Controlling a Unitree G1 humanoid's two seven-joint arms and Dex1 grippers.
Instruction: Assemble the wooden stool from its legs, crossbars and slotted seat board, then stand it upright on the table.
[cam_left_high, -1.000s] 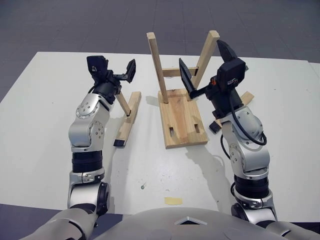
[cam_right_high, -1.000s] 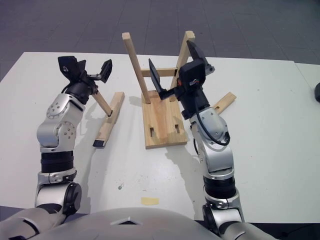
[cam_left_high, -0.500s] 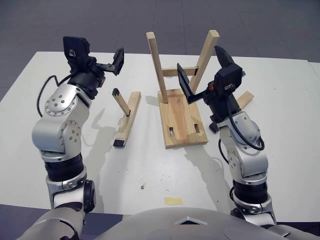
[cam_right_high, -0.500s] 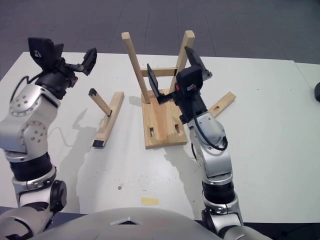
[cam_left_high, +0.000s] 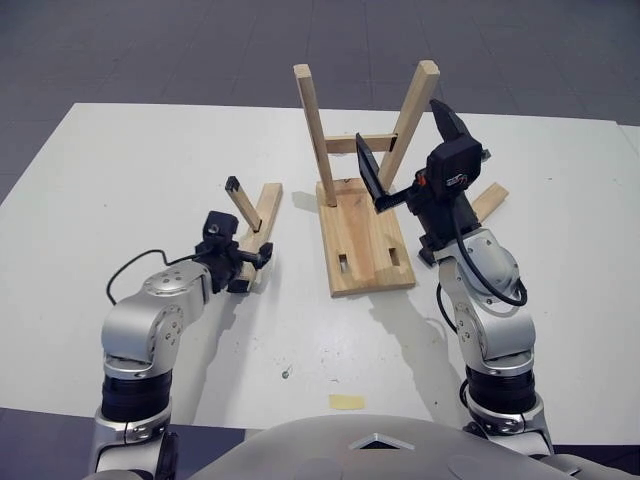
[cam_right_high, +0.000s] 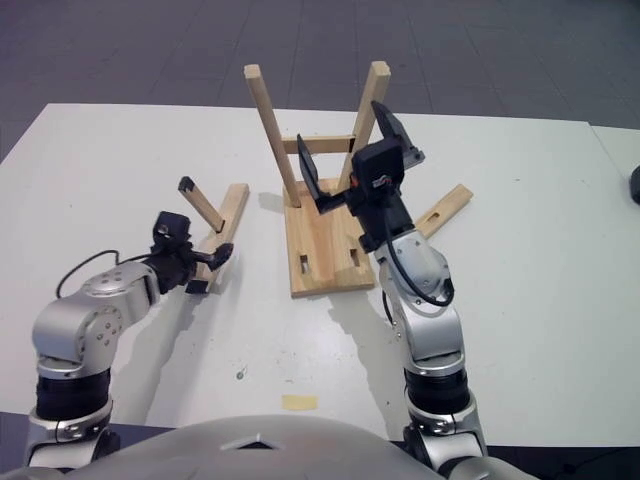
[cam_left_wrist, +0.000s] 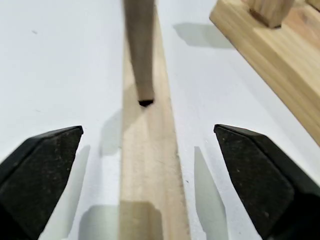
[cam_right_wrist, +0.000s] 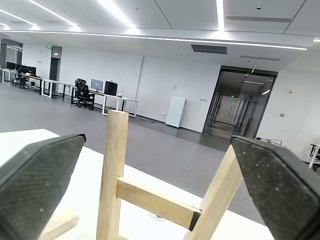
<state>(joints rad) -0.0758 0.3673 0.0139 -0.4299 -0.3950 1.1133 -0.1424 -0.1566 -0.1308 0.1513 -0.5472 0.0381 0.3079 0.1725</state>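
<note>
The slotted seat board (cam_left_high: 365, 238) lies flat mid-table with two legs (cam_left_high: 314, 130) (cam_left_high: 411, 108) standing up from its far end, joined by a crossbar (cam_left_high: 348, 144). My right gripper (cam_left_high: 408, 148) is open, raised beside the right-hand standing leg, its fingers (cam_right_wrist: 30, 185) framing both legs and the crossbar (cam_right_wrist: 155, 199). To the left lies a loose leg (cam_left_high: 260, 228) with a short crossbar (cam_left_high: 239, 201) sticking up from it. My left gripper (cam_left_high: 244, 266) sits low at that leg's near end, open, fingertips (cam_left_wrist: 42, 160) either side of the leg (cam_left_wrist: 150, 170).
Another loose leg (cam_left_high: 487, 203) lies on the white table (cam_left_high: 100, 180) to the right, behind my right arm. A scrap of tape (cam_left_high: 347, 402) sits near the front edge. The seat board's edge (cam_left_wrist: 270, 60) is close to the left gripper.
My left arm has come down from high over the table's left to the near end of the loose leg. The right arm has barely moved.
</note>
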